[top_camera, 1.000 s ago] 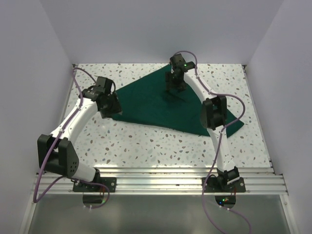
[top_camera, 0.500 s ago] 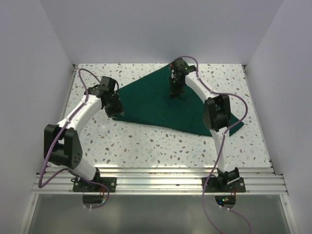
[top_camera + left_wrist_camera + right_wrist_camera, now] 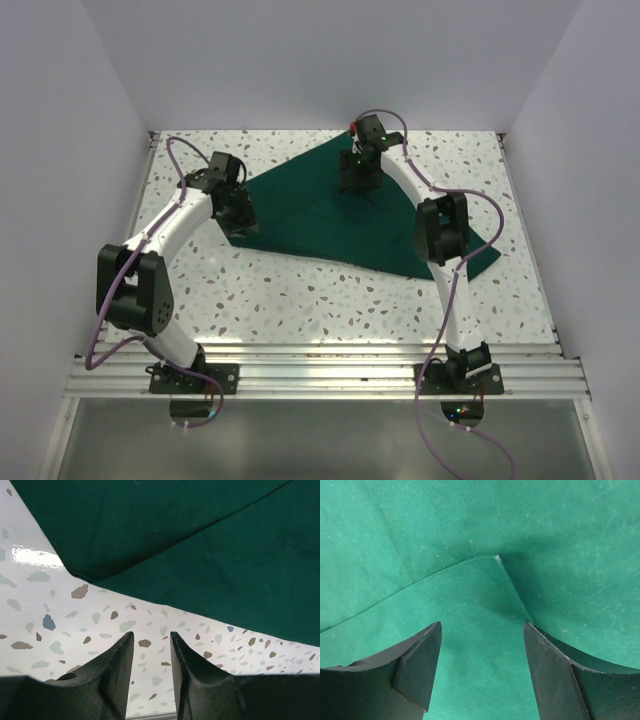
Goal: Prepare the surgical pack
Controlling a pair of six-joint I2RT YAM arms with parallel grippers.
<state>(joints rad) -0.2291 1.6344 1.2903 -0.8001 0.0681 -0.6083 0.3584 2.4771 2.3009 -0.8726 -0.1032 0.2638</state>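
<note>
- Table [image 3: 300, 300]: bears the surgical pack [image 3: 320, 215], spread from far centre toward the right edge.
- Left gripper [image 3: 240, 213]: at the pack's left corner, just beside its edge.
- Right gripper [image 3: 358, 182]: above the pack's far part, over a folded-in corner.

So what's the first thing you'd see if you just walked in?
The big dark green matte cloth, spread over the far middle of the speckled white table. Two white-and-black arms bend over it: the right gripper hangs open above a folded corner, the left gripper by the cloth's left edge.

White-link arms [image 3: 170, 222] w/ blk joints [image 3: 440, 230], purple cables [image 3: 496, 218], blk tool fingers [image 3: 117, 665].
</note>
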